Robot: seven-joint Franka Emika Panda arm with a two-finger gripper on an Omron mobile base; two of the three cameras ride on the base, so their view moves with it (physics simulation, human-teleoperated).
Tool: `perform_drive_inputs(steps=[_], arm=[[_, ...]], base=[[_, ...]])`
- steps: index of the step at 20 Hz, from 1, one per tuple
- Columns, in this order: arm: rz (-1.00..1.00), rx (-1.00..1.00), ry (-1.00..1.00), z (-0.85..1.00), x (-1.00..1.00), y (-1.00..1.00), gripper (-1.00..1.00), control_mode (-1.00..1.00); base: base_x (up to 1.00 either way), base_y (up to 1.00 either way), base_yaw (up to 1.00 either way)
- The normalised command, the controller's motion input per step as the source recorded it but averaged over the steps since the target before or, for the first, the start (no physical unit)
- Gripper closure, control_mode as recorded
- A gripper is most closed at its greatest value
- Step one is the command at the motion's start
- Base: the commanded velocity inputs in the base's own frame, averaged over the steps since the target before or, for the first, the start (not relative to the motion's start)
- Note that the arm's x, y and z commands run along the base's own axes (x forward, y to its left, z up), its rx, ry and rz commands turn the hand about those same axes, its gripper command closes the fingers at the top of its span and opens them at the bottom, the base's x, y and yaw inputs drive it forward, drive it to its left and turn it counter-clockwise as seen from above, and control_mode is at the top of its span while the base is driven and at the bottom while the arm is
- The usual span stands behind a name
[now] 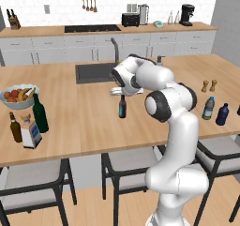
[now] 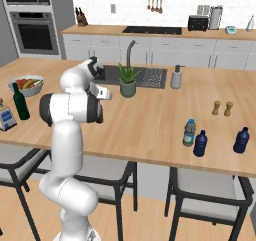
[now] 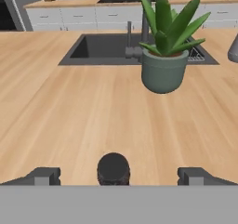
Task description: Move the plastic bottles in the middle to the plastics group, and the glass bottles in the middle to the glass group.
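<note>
Glass, slim and dark with a bluish label, the small bottle (image 1: 122,106) stands upright mid-bench just under the claw (image 3: 114,175), whose two dark fingertips (image 3: 44,176) are spread wide, empty, either side of its round cap. It looks rigid, smooth, top-heavy and breakable, so I judge the neck below the cap the safest hold, squeezed squarely to avoid tipping. Beyond it sit a green potted plant (image 3: 163,69) and sink (image 3: 102,49), and far along the wooden bench (image 1: 84,122) the tall green wine bottle (image 1: 40,113) and brown beer bottle (image 1: 15,127).
</note>
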Motion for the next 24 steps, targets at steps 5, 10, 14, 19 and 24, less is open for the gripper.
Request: perform_drive_inputs(steps=[5, 10, 14, 19, 24], arm=[[0.00, -0.01, -0.02, -0.06, 0.02, 0.16, -1.00, -1.00], [0.00, 0.00, -0.01, -0.11, 0.06, -0.08, -1.00, -1.00], [0.00, 0.00, 0.00, -0.06, 0.03, -0.25, -1.00, -1.00], [0.00, 0.00, 0.00, 0.00, 0.00, -0.07, -1.00, -1.00], [0.00, 0.00, 0.00, 0.00, 0.06, 0.00, -1.00, -1.00]], base=[[0.00, 0.00, 0.00], [0.00, 0.00, 0.00], [0.00, 0.00, 0.00], [0.00, 0.00, 0.00], [0.00, 0.00, 0.00]])
